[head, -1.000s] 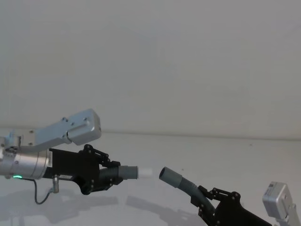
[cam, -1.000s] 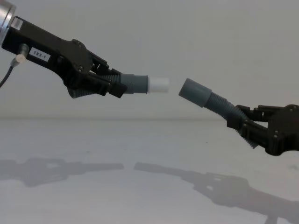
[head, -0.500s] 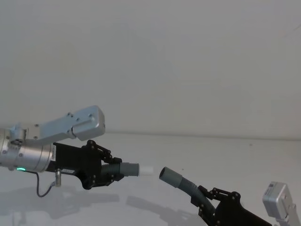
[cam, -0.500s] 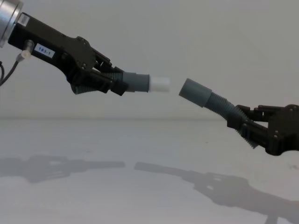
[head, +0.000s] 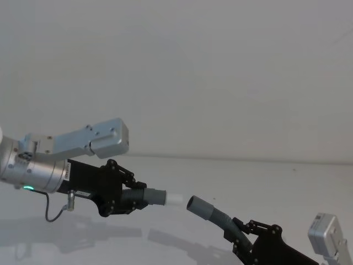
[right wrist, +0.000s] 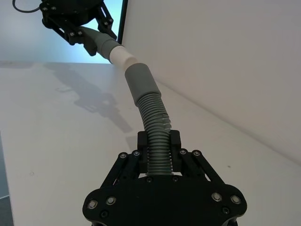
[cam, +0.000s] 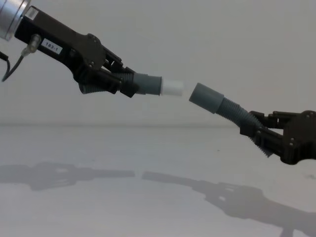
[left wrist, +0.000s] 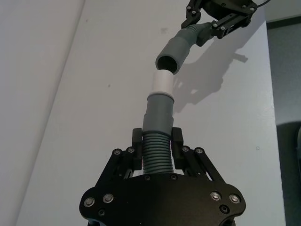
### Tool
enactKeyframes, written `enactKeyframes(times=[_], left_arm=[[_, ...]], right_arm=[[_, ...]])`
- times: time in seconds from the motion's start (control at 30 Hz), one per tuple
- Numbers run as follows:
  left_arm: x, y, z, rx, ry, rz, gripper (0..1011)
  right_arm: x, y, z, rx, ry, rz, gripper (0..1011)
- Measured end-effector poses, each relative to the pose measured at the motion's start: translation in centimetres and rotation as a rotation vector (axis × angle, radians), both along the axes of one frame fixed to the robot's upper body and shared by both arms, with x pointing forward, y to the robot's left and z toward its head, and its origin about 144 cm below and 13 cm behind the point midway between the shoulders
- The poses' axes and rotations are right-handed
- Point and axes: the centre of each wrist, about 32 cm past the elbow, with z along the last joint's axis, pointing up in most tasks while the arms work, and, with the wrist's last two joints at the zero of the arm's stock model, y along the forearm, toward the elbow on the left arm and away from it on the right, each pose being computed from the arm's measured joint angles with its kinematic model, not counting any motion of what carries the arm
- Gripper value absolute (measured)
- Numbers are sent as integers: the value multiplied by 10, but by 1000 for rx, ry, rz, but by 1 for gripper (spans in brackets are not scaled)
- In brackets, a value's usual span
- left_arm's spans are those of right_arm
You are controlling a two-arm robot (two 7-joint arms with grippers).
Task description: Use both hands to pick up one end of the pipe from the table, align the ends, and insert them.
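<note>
Head view: my black two-finger left gripper (head: 135,197) pinches a ribbed dark grey plastic pipe piece (head: 156,197) above the white table (head: 276,182). Its white spigot (head: 172,200) points straight ahead at the open grey cuff (head: 199,206) of the second piece, pinched in my right gripper (head: 248,234).

Left wrist view: the cuff mouth sits just beyond the spigot.

Chest view: a small gap separates them, and the cuff tilts off the spigot's axis. The gap is narrower than half a second ago.

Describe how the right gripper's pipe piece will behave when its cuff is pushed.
Likely floppy: its ribbed section bends upward from the right gripper, so the cuff may deflect. Probably light: a fingertip grip holds it aloft.
</note>
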Motion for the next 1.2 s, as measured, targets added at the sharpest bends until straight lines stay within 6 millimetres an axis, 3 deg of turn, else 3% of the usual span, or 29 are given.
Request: enactKeyframes(times=[1.2], left_arm=[[18, -15, 15, 69, -10, -54, 327]], right_arm=[[0, 0, 0, 0, 0, 0, 249]])
